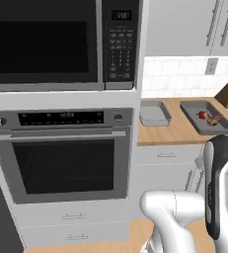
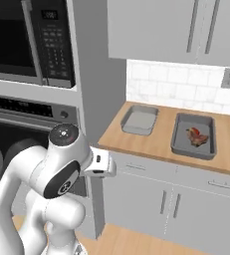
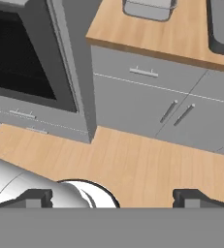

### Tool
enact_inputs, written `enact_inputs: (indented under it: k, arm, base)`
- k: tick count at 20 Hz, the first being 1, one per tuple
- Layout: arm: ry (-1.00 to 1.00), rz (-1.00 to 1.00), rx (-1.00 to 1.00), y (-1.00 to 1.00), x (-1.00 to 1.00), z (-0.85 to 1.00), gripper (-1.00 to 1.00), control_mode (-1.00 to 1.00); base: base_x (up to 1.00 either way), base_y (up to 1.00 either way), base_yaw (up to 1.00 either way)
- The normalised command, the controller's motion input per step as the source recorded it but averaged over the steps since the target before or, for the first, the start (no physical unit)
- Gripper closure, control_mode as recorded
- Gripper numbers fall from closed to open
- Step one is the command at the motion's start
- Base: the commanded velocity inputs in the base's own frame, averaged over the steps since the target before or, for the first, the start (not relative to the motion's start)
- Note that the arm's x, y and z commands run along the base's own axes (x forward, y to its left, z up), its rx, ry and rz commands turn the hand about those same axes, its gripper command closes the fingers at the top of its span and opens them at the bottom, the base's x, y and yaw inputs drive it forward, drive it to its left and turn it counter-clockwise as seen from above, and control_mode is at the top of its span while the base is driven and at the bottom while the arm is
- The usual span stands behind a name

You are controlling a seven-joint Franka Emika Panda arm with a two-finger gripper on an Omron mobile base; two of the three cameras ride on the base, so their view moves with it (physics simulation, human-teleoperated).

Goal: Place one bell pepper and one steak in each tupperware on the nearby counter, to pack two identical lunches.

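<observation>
**Packing half begun: one tray filled, one bare**

Sitting on the counter (image 2: 151,144) in the right half of the right base view were the two tupperware trays. The right tupperware (image 2: 194,135) held a red bell pepper (image 2: 200,132) and a brownish steak (image 2: 193,139), lying together near its middle. The left tupperware (image 2: 139,120), well apart from it and nearer the counter's left end, looked bare inside. Both trays lay with their long axes running from the counter's front edge back toward the white wall tiles (image 2: 176,87).

The gripper (image 3: 112,198) appeared at the bottom of the hand view with its two dark tips spread wide and nothing between them. From it, the trays lay toward the top of the frame: the bare tray (image 3: 149,8) at upper middle, the filled one (image 3: 222,26) cut off at upper right, with cabinet doors (image 3: 147,104) and plank floor (image 3: 133,169) between.

Judging from this, the hand was high and well short of the counter, and the next reach would have to go forward and down. Where the remaining pepper and steak lay could not be told.
</observation>
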Motion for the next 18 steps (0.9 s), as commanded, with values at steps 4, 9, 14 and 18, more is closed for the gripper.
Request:
enact_inputs:
  k: [4, 9, 14, 18]
  arm:
    - [0.00, 0.00, 0.00, 0.00, 0.00, 0.00, -1.00, 1.00]
    - [0.00, 0.00, 0.00, 0.00, 0.00, 0.00, -1.00, 1.00]
    - [0.00, 0.00, 0.00, 0.00, 0.00, 0.00, -1.00, 1.00]
    - [0.00, 0.00, 0.00, 0.00, 0.00, 0.00, -1.00, 1.00]
  base:
    - [-0.61, 1.00, 0.10]
    - [-0.23, 1.00, 0.05]
    - [-0.67, 1.00, 0.00]
    - [-1.00, 1.00, 0.00]
